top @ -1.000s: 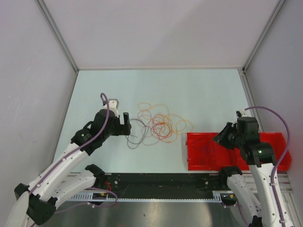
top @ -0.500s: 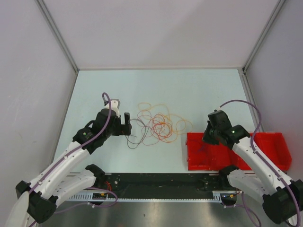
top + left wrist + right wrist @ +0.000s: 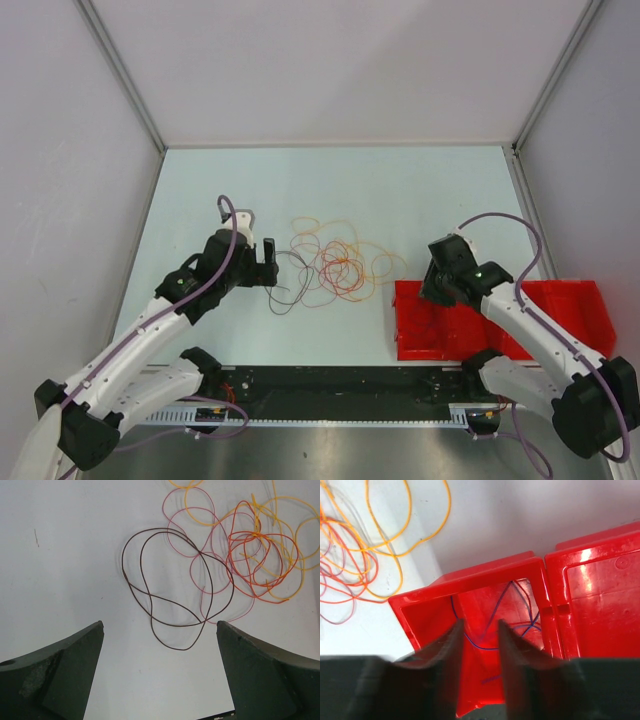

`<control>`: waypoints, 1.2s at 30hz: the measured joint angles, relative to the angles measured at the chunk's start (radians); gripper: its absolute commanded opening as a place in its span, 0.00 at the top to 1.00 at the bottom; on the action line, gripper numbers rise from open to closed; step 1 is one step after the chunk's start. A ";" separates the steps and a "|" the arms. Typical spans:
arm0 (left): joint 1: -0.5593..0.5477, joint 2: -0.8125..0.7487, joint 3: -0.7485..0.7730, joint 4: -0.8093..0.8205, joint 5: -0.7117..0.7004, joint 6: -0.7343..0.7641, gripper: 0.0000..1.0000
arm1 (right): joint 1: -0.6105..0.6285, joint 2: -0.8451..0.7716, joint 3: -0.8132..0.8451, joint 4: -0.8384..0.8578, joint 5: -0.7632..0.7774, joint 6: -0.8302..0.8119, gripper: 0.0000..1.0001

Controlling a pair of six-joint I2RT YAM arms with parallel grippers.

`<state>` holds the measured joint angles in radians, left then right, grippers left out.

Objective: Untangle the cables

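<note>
The cables [image 3: 335, 268] lie in a loose tangle on the pale table: red, orange and yellow rings [image 3: 260, 555], a pink loop and a dark brown loop [image 3: 170, 580] at the tangle's left side. My left gripper [image 3: 268, 262] hovers just left of the tangle, open wide [image 3: 160, 625], with the dark brown loop's near end showing between its fingers. My right gripper [image 3: 432, 288] hangs over the left compartment of the red bin [image 3: 400, 320]. Its jaws [image 3: 479, 622] stand a little apart with nothing held. A thin blue-purple cable [image 3: 530, 625] lies inside that compartment.
The red bin's second compartment [image 3: 600, 580] lies to the right, close to the table's right wall [image 3: 530, 200]. Yellow loops [image 3: 420, 535] reach nearly to the bin's left corner. The arms' bases and a black rail [image 3: 330, 385] run along the near edge.
The right arm has shifted a little left and down over the bin's left compartment, and its jaws have parted. The left arm has barely moved.
</note>
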<state>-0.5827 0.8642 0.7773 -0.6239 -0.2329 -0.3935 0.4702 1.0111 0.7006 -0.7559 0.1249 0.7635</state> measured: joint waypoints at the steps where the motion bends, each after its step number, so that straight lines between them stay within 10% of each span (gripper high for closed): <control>1: 0.000 0.000 0.000 0.000 0.000 0.000 0.00 | 0.000 -0.011 0.000 0.000 0.001 -0.002 0.48; 25: -0.119 0.236 0.018 0.059 -0.044 -0.089 0.04 | -0.002 -0.166 0.158 -0.072 0.040 -0.049 0.34; 36: -0.244 0.505 0.089 0.182 -0.052 -0.097 0.31 | -0.021 -0.274 0.158 -0.035 0.016 -0.159 0.35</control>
<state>-0.8265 1.3689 0.8665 -0.4416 -0.2852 -0.4900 0.4488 0.7376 0.8589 -0.7914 0.1410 0.6041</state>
